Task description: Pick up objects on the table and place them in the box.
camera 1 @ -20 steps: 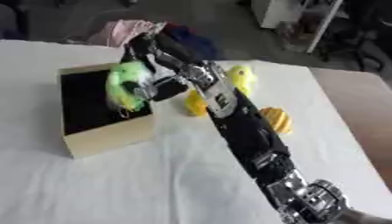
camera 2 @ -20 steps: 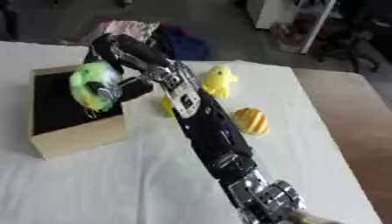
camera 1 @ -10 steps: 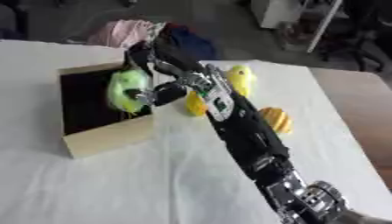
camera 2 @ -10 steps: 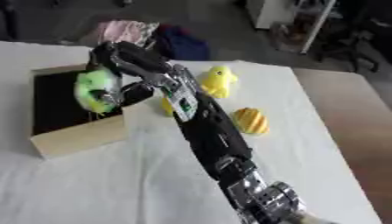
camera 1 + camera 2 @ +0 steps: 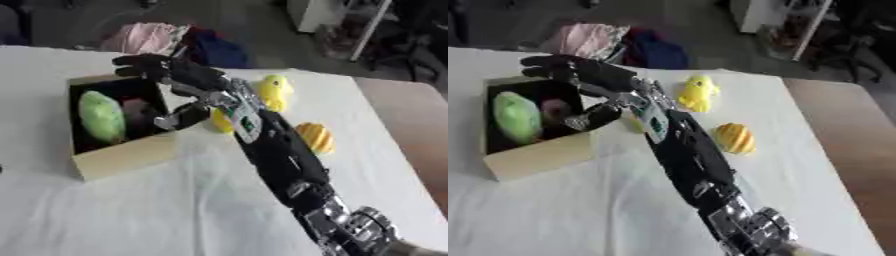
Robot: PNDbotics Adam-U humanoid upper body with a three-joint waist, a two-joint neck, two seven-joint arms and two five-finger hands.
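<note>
A tan cardboard box with a dark inside stands at the left of the white table. A light green rounded object lies in it, with a dull pink object beside it. My right hand hovers open over the box's right side, fingers spread and holding nothing. A yellow duck-like toy sits to the right of my arm. An orange ribbed object lies nearer the table's right side. A small yellow object shows partly behind my forearm. My left hand is out of sight.
A pile of pink and dark blue cloth lies at the table's far edge. The white tablecloth's right edge runs down beside the bare brown table top. White furniture stands beyond.
My right hand let go of the green object, which now lies inside the box. The fingers have spread open above the box.
</note>
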